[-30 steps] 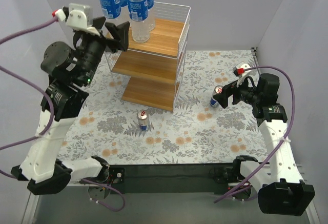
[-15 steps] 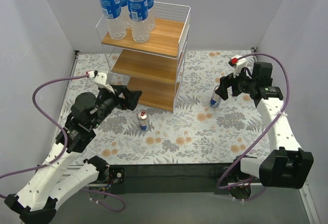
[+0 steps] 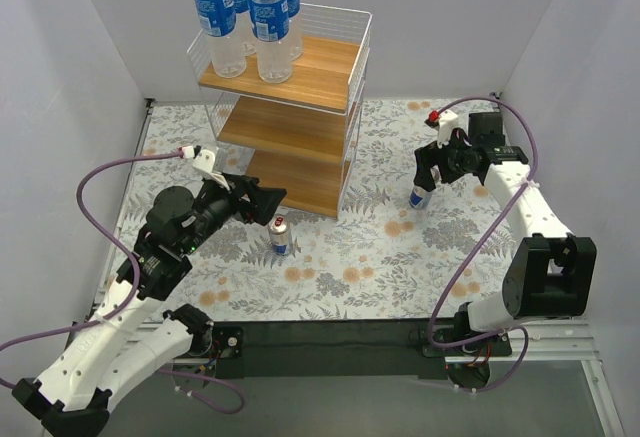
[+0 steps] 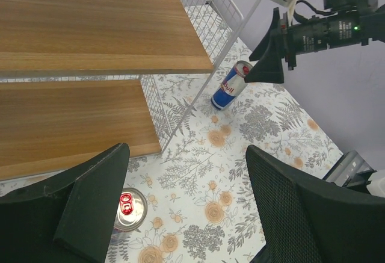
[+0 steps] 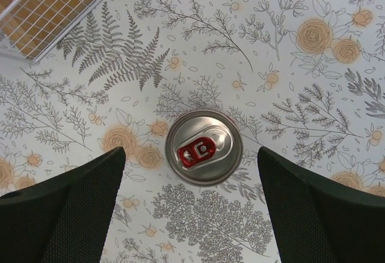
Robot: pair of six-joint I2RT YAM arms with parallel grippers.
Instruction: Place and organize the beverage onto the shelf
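Several blue-capped bottles [image 3: 255, 17] stand on the top board of the shelf [image 3: 300, 127]. One slim can [image 3: 280, 235] stands on the floral table in front of the shelf; it shows in the left wrist view [image 4: 129, 209] beside my left finger. My left gripper [image 3: 258, 200] is open, just left of and above it. The other can [image 3: 420, 197] stands at the right; it also shows in the left wrist view [image 4: 230, 86]. My right gripper [image 3: 432, 165] is open directly above it, and the can top [image 5: 203, 147] lies between the fingers in the right wrist view.
The shelf's middle board [image 4: 90, 28] and bottom board [image 4: 66, 124] are bare. Grey walls close the table on the left, back and right. Purple cables loop off both arms. The black base rail [image 3: 330, 342] runs along the near edge.
My left arm came down from the shelf top to just left of the near can. My right gripper moved down and over the right can, which now stands upright under it.
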